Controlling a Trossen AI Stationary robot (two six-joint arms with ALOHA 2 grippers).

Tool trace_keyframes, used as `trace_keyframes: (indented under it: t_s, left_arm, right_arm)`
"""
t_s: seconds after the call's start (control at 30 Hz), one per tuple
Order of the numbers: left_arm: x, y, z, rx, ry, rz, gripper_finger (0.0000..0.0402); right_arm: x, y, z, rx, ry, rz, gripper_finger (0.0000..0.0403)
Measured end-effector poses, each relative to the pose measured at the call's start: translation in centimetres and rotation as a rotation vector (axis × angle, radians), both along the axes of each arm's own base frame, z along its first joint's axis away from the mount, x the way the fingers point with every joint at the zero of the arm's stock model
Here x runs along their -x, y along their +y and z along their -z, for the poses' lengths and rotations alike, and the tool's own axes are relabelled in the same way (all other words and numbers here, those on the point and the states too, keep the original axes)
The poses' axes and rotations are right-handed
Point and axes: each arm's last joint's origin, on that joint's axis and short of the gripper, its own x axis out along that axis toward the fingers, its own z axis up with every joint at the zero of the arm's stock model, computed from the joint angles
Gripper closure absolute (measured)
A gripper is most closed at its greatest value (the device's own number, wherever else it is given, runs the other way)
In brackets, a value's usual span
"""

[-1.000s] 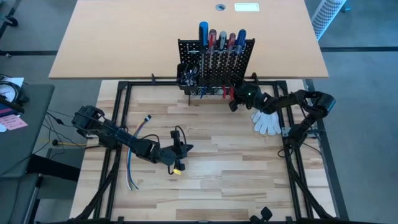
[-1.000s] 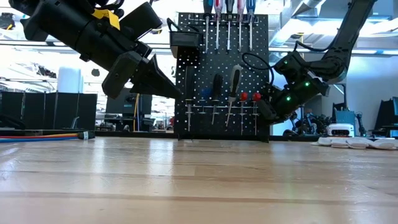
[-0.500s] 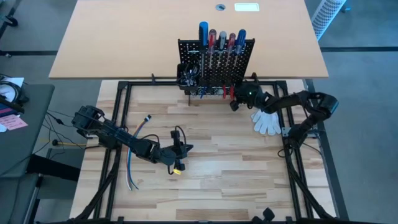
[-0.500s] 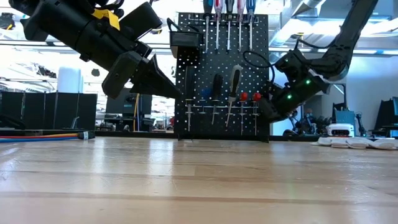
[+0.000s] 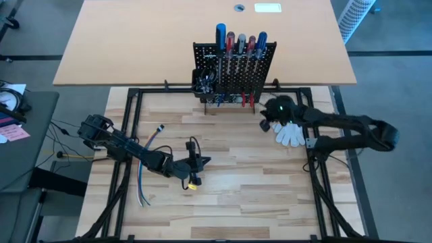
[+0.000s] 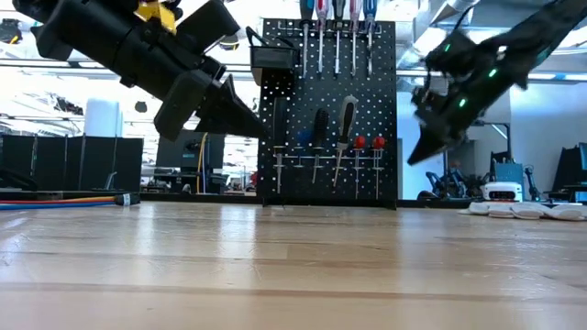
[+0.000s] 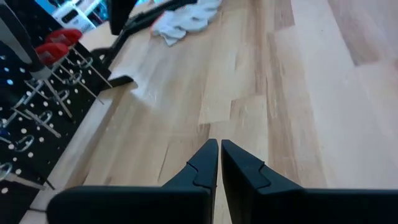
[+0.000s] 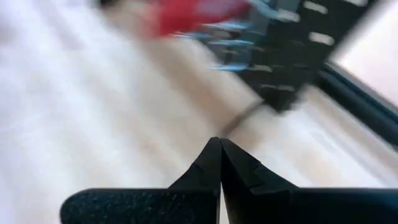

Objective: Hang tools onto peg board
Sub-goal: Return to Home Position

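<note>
The job is being judged as all but finished: nothing loose from the set is being shown on the wooden tabletop (image 5: 236,196), where only a white glove (image 5: 290,133) at centre right and a bundle of cables (image 5: 143,182) at lower left are lying. The tools (image 5: 241,44) are all being carried by the peg board (image 5: 234,74), which is standing upright at upper centre of the high view, at the tabletop's upper edge. In the low view, screwdrivers (image 6: 335,13) are being held along its top rail, a black-handled screwdriver (image 6: 320,128) and red-handled screwdrivers (image 6: 369,143) are hanging lower down, and the black bin (image 6: 272,57) is sitting at its upper left. The right hand (image 5: 264,125) is being held just off the board's lower right corner, fingers pressed together, pinching nothing. The left hand (image 5: 204,160) is waiting at lower centre, fingers likewise together and empty. Only the parking of the arms is being judged as left.
</note>
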Motion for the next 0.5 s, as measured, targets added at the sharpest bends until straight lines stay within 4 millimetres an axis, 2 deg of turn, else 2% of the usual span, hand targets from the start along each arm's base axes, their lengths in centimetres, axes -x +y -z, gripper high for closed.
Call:
trace_keyframes:
  t_s: [0.13,0.27,0.37,0.5]
  left_arm:
    - [0.4,0.2,-0.6,0.019,-0.078,0.004,0.0387]
    - [1.8,0.7,-2.9,0.049,-0.197,0.008,0.0387]
    - [4.0,1.7,-4.2,0.098,-0.26,-0.009,0.0386]
    - [7.9,3.8,-5.6,0.208,-0.386,-0.022,0.0386]
  right_arm:
    - [-0.4,4.5,-1.6,0.025,-0.112,-0.18,0.0395]
    - [0.5,9.2,-1.7,0.013,-0.13,-0.46,0.0394]
    - [1.7,12.0,-1.5,0.008,-0.179,-0.615,0.0394]
    - [3.5,14.3,-1.8,-0.021,-0.32,-0.742,0.0394]
